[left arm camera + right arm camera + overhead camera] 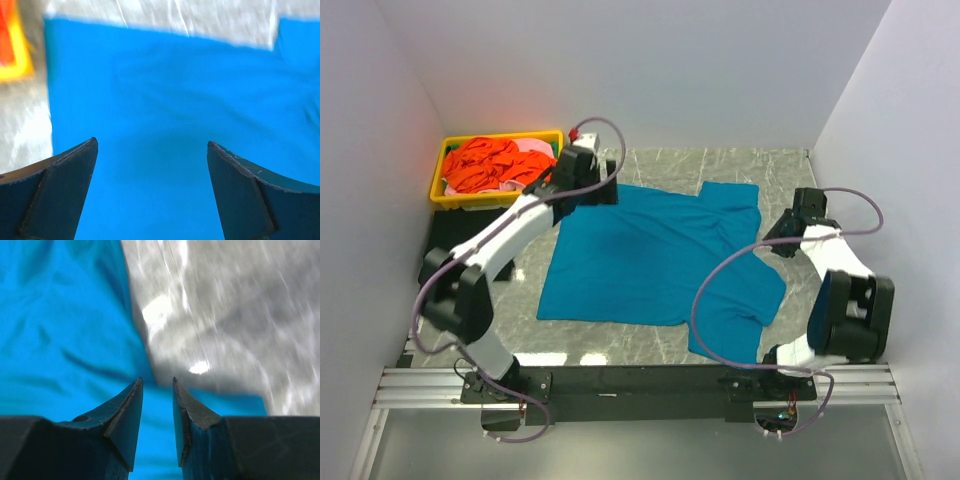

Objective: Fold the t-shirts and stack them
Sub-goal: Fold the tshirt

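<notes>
A large teal-blue t-shirt (650,265) lies spread flat on the marble table, one sleeve toward the back right and one toward the front right. My left gripper (603,192) hovers over its back left corner. In the left wrist view the left gripper (151,142) has its jaws wide apart and empty, with the shirt (170,100) below. My right gripper (778,240) is at the shirt's right edge. In the right wrist view the right gripper (157,380) has its jaws a little apart with nothing between them, above the cloth edge (60,340). Orange-red shirts (490,165) fill the tray, with bits of pink and green.
The yellow plastic tray (445,195) stands at the back left; its corner shows in the left wrist view (12,60). A dark patch (438,245) lies in front of the tray; I cannot tell what it is. White walls close in the left, back and right.
</notes>
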You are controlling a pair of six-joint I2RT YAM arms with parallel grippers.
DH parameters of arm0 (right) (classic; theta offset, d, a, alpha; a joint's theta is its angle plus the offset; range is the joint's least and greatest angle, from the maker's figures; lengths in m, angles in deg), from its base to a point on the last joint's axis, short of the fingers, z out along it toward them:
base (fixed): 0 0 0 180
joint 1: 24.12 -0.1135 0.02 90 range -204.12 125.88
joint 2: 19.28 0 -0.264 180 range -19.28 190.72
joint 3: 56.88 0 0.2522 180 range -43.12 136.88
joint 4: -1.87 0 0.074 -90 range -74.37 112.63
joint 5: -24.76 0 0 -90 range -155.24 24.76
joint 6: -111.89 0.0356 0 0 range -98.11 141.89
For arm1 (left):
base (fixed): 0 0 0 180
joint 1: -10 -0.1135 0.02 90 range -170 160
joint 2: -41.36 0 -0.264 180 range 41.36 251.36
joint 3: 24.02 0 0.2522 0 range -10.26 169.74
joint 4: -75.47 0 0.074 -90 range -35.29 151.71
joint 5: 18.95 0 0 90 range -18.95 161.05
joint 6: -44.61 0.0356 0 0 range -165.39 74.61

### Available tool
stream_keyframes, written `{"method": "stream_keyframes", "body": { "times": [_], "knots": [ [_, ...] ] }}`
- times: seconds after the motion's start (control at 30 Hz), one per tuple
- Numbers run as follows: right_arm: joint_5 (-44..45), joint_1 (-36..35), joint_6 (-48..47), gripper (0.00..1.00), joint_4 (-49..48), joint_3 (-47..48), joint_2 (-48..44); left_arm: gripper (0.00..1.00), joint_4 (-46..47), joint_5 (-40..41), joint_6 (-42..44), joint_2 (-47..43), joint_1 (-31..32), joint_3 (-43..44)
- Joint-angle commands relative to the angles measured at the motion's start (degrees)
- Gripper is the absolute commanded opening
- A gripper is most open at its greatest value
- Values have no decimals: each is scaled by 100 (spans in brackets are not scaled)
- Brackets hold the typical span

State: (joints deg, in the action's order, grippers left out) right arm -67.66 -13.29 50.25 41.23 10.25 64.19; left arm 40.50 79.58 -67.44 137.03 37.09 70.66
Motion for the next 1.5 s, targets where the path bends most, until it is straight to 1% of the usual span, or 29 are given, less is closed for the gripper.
{"method": "stream_keyframes", "body": {
  "times": [0.0,0.03,0.07,0.13,0.2,0.3,0.4,0.57,0.73,0.93,1.03,1.1,1.13,1.17,1.2,1.37,1.43,1.47],
  "knots": [
    [-128,77,-427,36,-741,734,687,96,-137,-624,-178,-556,138,-752],
    [-128,77,-480,36,-741,902,889,96,-146,-642,-195,-690,138,-1128],
    [-145,77,-524,36,-759,1034,1213,96,-138,-651,-169,-821,138,-1306],
    [-180,77,-629,35,-750,1456,1531,96,-103,-573,-142,-1191,138,-1796],
    [-180,68,-769,36,-724,1885,1936,96,-41,-485,-64,-1524,138,-2097],
    [-172,68,-911,36,-654,2448,2419,96,292,-126,-11,-1675,138,-2712],
    [-286,60,-981,38,-443,2968,2885,96,276,-185,-19,-1456,138,-2705],
    [-566,-11,-1104,41,-293,3425,3360,97,425,-291,-46,-1236,138,-2766],
    [-839,-125,-1394,42,-153,3646,3607,97,320,60,130,-1122,138,-2687],
    [-725,-187,-1403,42,14,3900,3914,97,302,43,139,-1069,138,-2643],
    [-629,-239,-1412,39,163,4085,4107,97,276,96,139,-1025,138,-2626],
    [-637,-239,-1421,31,269,4348,4222,97,267,148,148,-1016,138,-2634],
    [-646,-239,-1430,23,322,4427,4292,97,258,166,148,-1016,138,-2626],
    [-655,-239,-1447,9,322,4559,4327,97,249,183,156,-1007,138,-2634],
    [-655,-248,-1456,5,348,4630,4354,97,249,210,156,-1007,138,-2635],
    [-568,-248,-1517,1,384,5200,4539,97,223,280,183,-920,138,-2626],
    [-515,-257,-1544,1,427,5394,4661,97,214,333,191,-902,138,-2626],
    [-480,-257,-1579,1,463,5639,4723,97,214,350,192,-876,138,-2617]
  ]
}}
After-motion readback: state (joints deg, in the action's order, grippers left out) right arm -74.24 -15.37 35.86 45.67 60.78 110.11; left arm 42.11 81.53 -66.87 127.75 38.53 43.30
